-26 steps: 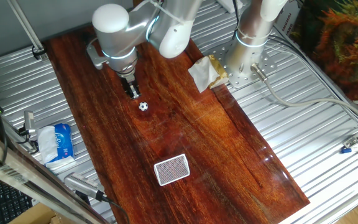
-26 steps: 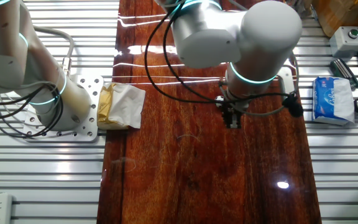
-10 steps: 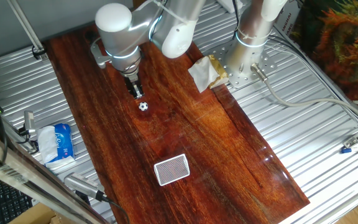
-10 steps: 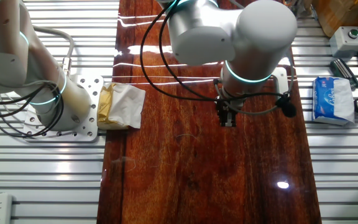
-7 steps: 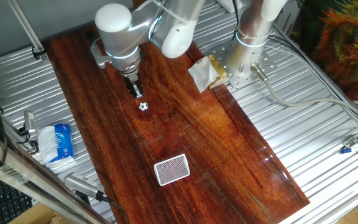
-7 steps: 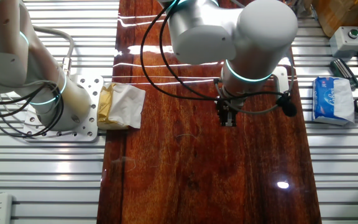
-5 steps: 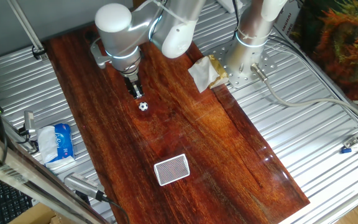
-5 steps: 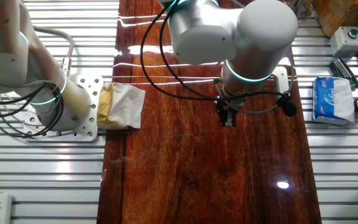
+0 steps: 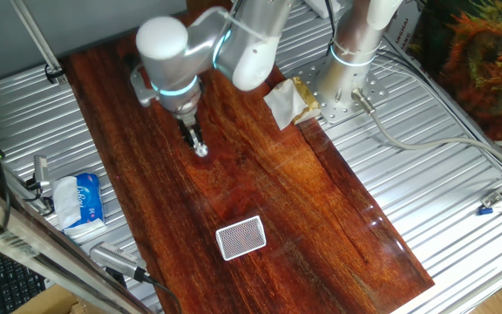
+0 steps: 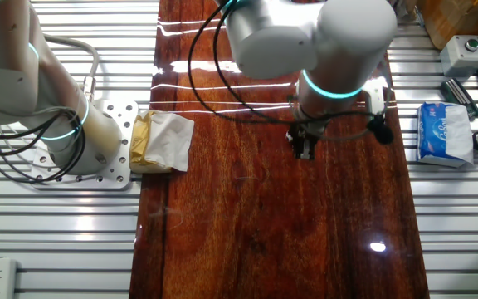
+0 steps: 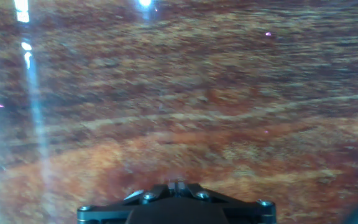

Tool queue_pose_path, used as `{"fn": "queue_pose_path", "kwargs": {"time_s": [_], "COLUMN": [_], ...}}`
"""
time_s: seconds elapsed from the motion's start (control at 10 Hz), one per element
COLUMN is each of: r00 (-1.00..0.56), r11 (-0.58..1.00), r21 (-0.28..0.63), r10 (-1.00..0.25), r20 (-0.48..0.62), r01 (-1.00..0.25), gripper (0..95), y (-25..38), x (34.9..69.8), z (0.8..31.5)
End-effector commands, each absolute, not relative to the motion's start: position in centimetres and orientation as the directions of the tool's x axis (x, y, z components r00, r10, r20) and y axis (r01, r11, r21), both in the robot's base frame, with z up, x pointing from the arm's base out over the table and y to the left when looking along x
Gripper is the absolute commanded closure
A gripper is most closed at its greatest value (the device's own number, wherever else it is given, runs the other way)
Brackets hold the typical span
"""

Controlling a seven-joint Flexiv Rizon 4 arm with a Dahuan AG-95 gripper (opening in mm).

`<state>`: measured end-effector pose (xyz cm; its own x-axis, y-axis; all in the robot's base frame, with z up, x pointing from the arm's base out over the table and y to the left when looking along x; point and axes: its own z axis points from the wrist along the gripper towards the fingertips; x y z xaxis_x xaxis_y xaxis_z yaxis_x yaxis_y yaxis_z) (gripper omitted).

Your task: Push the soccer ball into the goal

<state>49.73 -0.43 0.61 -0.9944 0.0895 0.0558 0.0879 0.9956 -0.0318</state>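
Wooden table [image 9: 303, 192] — soccer ball [image 9: 202, 151] touching tool [image 9: 197, 145], set behind it for pushing. Goal [image 9: 240, 237] well apart downfield; tool's fingers look narrow, holding nothing.

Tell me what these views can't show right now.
- Soccer ball: mostly visible at the fingertips in one fixed view; contact unclear.
- Ball and goal: absent from the other fixed view; the arm blocks the ball.
- Hand view: only blurred wood beyond the fingers.

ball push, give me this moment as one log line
phase: contact | claw: low, at ball | ball: on wood top, short of goal | goal: empty | other fixed view: ball hidden
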Motion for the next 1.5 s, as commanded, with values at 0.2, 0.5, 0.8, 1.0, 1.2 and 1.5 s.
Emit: {"fn": "queue_pose_path", "kwargs": {"time_s": [0.2,0.5,0.8,1.0,1.2,1.5], "r00": [-0.994,-0.993,-0.994,-0.995,-0.996,-0.996], "r11": [0.988,0.993,0.992,0.992,0.993,0.994], "r21": [-0.154,-0.088,-0.088,-0.087,-0.083,-0.066], "r10": [0.036,0.087,0.094,0.093,0.088,0.084], "r20": [0.099,0.082,0.059,0.045,0.031,0.018], "r01": [0.02,0.08,0.089,0.089,0.085,0.083], "gripper": [95.0,95.0,95.0,95.0,95.0,95.0], "y": [0.7,1.9,2.8,2.9,3.1,3.2], "x": [50.3,51.3,51.6,51.7,51.5,51.4], "z": [1.8,6.0,6.3,5.2,3.3,2.2]}}
